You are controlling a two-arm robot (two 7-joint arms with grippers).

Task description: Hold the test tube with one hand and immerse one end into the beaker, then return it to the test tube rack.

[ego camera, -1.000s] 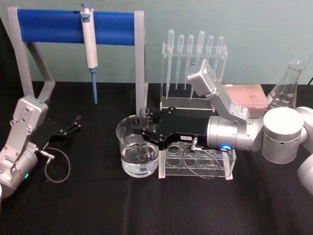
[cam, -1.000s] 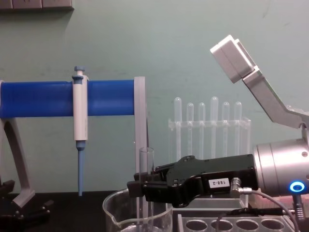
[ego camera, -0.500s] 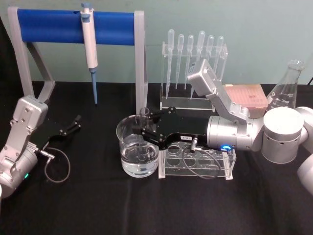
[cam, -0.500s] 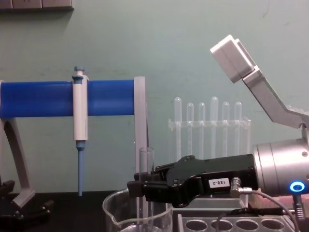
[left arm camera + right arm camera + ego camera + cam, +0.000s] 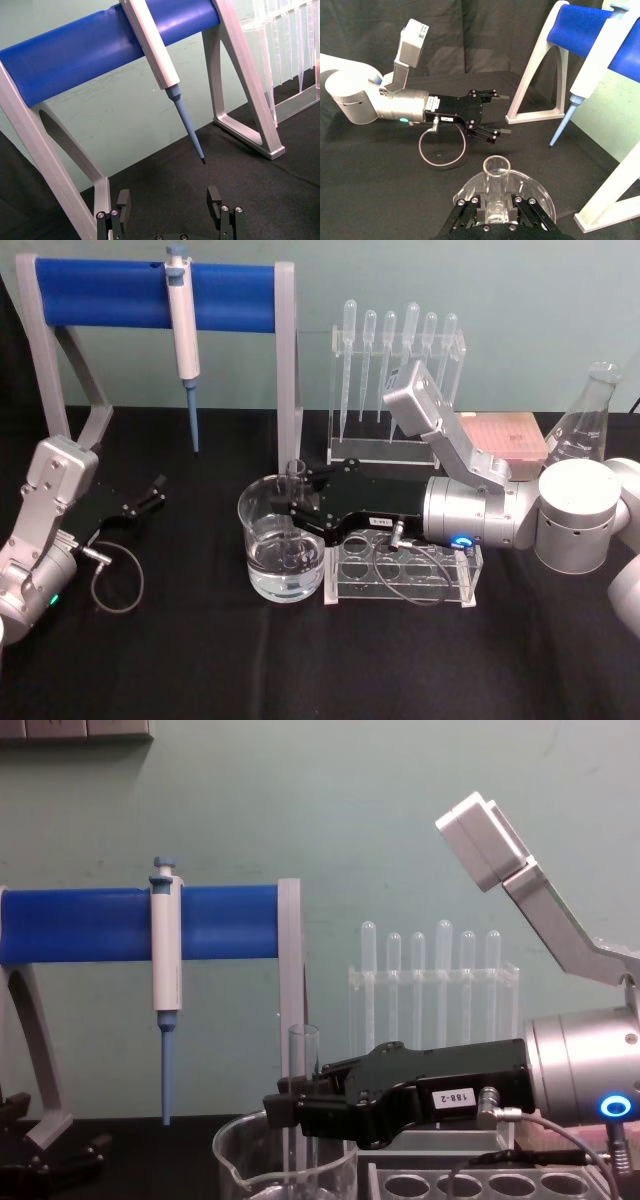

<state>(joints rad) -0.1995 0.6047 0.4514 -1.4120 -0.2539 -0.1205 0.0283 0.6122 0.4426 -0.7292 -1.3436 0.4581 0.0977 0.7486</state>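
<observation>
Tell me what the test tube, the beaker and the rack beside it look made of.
Test tube, held by the right gripper: clear glass, probably; glossy, see-through wall.
Beaker: likely glass too; transparent, shiny rolled rim, water visible through it.
Test tube rack: looks like clear acrylic; flat transparent plates with frosted edges.

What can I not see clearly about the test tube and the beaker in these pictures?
- Chest view: the bottom edge cuts off the lower test tube and beaker.
- Right wrist view: the right gripper hides the tube's lower end.
- Head view: the water blurs whether the tube touches the beaker's floor.
</observation>
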